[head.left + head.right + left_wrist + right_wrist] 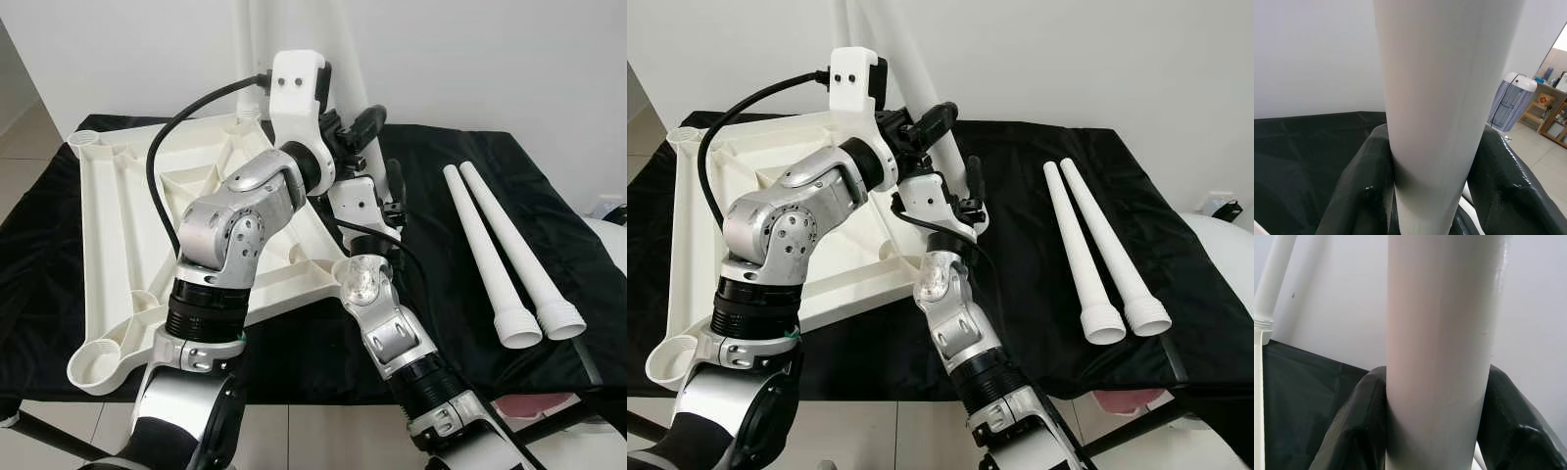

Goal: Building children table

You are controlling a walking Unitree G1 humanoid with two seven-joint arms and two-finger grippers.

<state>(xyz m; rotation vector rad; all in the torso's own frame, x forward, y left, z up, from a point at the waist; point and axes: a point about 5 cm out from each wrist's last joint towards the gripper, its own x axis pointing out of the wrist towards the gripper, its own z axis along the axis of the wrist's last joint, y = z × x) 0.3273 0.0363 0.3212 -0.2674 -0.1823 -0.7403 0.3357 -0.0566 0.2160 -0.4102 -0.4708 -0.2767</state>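
Note:
A white plastic tabletop (pixel 108 225) lies upside down on a black-covered table. One white leg (pixel 247 49) stands upright in its far corner socket. A second white leg (pixel 345 59) stands tilted over the tabletop's right corner, its lower end hidden behind my arms. My left gripper (pixel 358 127) is shut on this leg higher up, its black fingers (pixel 1356 196) hugging the tube (pixel 1440 98). My right gripper (pixel 390 191) is shut on the same leg (pixel 1440 357) just below.
Two loose white legs (pixel 485 245) (pixel 524 245) lie side by side on the black cloth (pixel 441 166) to the right, flared ends toward me. A white wall is close behind the table. A white rounded object (pixel 612 235) sits past the right edge. Tiled floor lies below.

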